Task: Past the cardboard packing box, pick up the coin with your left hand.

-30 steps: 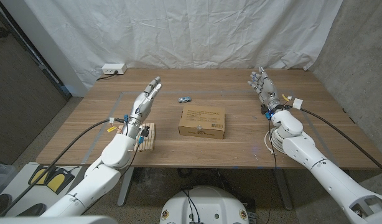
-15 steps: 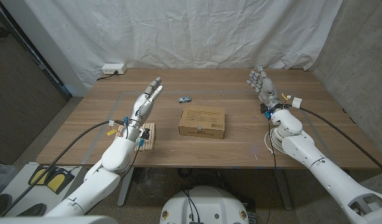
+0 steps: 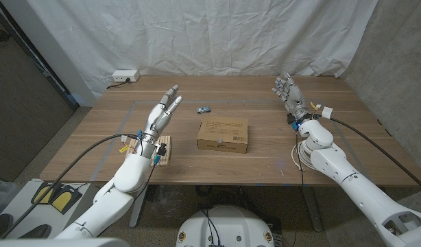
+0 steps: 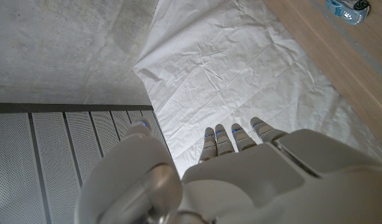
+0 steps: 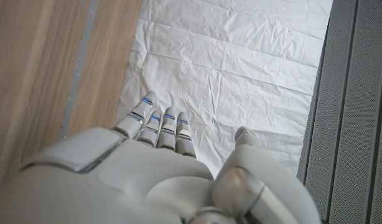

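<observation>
The cardboard packing box (image 3: 223,134) lies flat at mid-table. Just past its far left corner lies a small blue-grey thing (image 3: 203,109), too small to tell as a coin; it appears again in the left wrist view (image 4: 348,7) on the wood. My left hand (image 3: 162,112) hovers to the left of the box, fingers straight and apart, holding nothing (image 4: 241,174). It is a short way left of the small thing and apart from it. My right hand (image 3: 287,92) is raised at the far right of the table, fingers spread and empty (image 5: 147,168).
A small slatted wooden block (image 3: 158,149) sits under my left wrist. A white power strip (image 3: 125,75) lies at the table's far left corner. A coil of white cable (image 3: 301,155) lies beside my right forearm. A white cloth hangs behind the table.
My left forearm has shifted slightly to the right and nearer, the hand still pointing at the far side. The right arm, the box and the small thing have not moved.
</observation>
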Available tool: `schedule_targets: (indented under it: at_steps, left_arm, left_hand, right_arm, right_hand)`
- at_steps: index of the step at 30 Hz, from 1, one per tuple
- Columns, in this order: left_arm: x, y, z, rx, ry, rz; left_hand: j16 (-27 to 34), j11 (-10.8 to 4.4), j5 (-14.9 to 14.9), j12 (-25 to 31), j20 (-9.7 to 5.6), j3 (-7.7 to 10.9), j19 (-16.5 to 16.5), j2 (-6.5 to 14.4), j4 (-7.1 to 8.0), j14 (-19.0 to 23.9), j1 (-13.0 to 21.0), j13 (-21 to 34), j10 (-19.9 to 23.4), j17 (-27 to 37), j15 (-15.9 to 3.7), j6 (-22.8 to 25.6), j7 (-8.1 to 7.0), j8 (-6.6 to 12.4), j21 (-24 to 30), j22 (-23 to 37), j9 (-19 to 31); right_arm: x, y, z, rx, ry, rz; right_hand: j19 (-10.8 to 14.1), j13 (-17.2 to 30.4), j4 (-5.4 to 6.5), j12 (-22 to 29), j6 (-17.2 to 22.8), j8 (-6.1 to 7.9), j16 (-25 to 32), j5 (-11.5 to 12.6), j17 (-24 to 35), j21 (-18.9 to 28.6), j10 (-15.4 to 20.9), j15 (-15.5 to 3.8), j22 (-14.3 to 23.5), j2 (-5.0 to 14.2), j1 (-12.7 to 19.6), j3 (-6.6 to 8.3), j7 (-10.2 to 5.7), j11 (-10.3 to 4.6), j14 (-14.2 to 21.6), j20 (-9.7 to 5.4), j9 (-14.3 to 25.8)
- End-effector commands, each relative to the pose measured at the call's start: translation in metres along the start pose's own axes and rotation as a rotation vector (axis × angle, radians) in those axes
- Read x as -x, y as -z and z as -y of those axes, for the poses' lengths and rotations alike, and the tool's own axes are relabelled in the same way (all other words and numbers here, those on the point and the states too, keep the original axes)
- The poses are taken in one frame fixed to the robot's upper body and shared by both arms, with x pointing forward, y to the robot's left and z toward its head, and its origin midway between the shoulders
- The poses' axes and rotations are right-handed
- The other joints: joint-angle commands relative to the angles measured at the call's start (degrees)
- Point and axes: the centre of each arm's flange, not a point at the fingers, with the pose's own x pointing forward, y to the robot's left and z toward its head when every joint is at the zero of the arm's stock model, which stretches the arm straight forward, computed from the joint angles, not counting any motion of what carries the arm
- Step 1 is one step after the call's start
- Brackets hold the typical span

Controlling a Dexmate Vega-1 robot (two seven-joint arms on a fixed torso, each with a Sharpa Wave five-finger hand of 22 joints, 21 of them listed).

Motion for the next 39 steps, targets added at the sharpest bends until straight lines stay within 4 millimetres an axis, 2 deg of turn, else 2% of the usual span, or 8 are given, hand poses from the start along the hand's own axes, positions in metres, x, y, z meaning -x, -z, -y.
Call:
schedule_targets:
  at_steps: [1, 20, 32, 39]
  left_arm:
    - [0.001, -0.001, 0.005, -0.027, 0.018, 0.027]
    - [0.009, -0.013, 0.012, -0.114, 0.008, 0.094]
    - [0.016, -0.027, 0.021, -0.256, -0.030, 0.169]
    - [0.018, -0.027, 0.024, -0.293, -0.029, 0.175]
  left_hand:
    - [0.4, -0.81, 0.0, 0.1, -4.33, 0.14, 0.5, 0.1, -0.28, 0.4, 0.7, 0.3, 0.1, 0.2, -1.13, 0.4, -0.50, 0.12, 0.4, 0.2, 0.1]
    - [0.3, -1.39, 0.1, 0.0, -4.55, 0.22, 1.2, 0.3, -0.75, 0.9, 1.6, 0.3, 0.6, 0.2, -1.57, 0.9, -1.13, 0.10, 0.5, 0.2, 0.1]
    - [0.3, -1.57, 0.2, 0.1, -4.54, 0.33, 1.6, 0.5, -1.08, 1.3, 2.3, 0.4, 1.0, 0.2, -1.84, 1.3, -1.21, 0.09, 0.5, 0.2, 0.1]
    - [0.5, -1.92, 0.3, 0.3, -5.25, 0.45, 2.5, 0.7, -1.38, 2.0, 2.9, 0.4, 1.8, 0.2, -2.02, 2.4, -1.38, 0.39, 0.7, 0.2, 0.1]
  right_arm:
    - [-0.004, 0.001, 0.000, -0.002, 0.001, -0.001]
    - [-0.011, 0.005, -0.006, -0.006, -0.003, -0.005]
    - [-0.016, 0.010, -0.011, -0.017, -0.013, -0.009]
    - [-0.015, 0.011, -0.011, -0.018, -0.013, -0.011]
  right_hand:
    - [0.5, 0.2, -0.41, 0.1, 0.6, 0.21, 0.3, 0.1, 0.2, -0.1, 0.6, 0.12, 0.2, -0.12, 0.1, 0.19, 0.22, -0.01, 0.7, -1.48, 0.3]
    - [0.8, 0.2, -0.58, 0.1, 0.8, 0.21, 0.3, 0.0, 0.2, -0.4, 0.8, 0.17, 0.2, 0.03, 0.2, 0.21, 0.22, 0.11, 1.0, -1.44, 0.3]
    - [0.9, 0.2, -0.66, 0.1, 0.9, 0.22, 0.3, 0.0, 0.2, -0.5, 0.9, 0.28, 0.2, 0.10, 0.3, 0.20, 0.23, 0.14, 1.2, -1.41, 0.3]
    - [0.9, 0.2, -0.69, 0.1, 0.9, 0.22, 0.2, 0.0, 0.2, -0.6, 0.9, 0.24, 0.2, 0.12, 0.3, 0.19, 0.23, 0.08, 1.1, -1.40, 0.3]
